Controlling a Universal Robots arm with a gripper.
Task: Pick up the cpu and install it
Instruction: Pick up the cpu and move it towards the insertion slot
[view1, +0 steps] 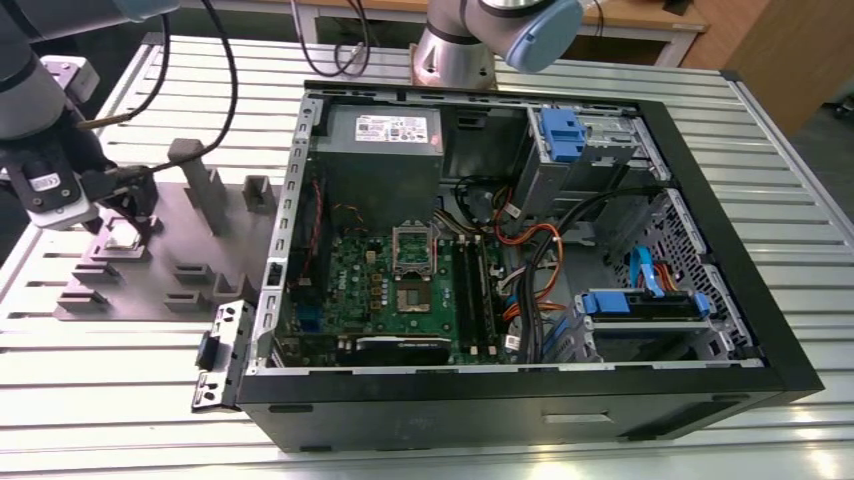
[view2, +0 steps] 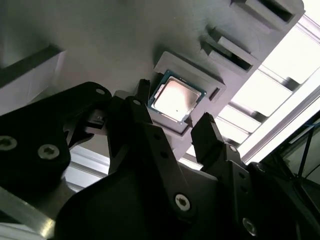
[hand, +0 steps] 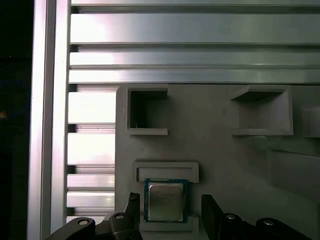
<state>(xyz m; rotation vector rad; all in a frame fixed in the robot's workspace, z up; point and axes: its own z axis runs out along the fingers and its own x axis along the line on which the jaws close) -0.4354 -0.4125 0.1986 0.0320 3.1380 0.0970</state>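
Note:
The cpu (view1: 123, 236) is a small square chip with a silvery top. It lies flat in a raised grey pocket of the fixture plate (view1: 200, 240) at the exterior view's left. Both wrist views show the cpu (view2: 176, 98) (hand: 166, 200) seated in that pocket. My gripper (view1: 120, 215) hangs right over it, open. Its two black fingertips (view2: 207, 131) (hand: 210, 211) stand on opposite sides of the chip with a gap to each edge. Nothing is held. The socket (view1: 414, 252) sits on the green motherboard inside the open computer case (view1: 747, 330).
The grey fixture plate carries upright blocks (view1: 200, 175) and several empty pockets (hand: 147, 114) near my gripper. The case walls rise around the motherboard, with cables (view1: 534, 260) and blue drive brackets (view1: 641, 300) inside. Everything rests on a slatted aluminium table (view1: 134, 400).

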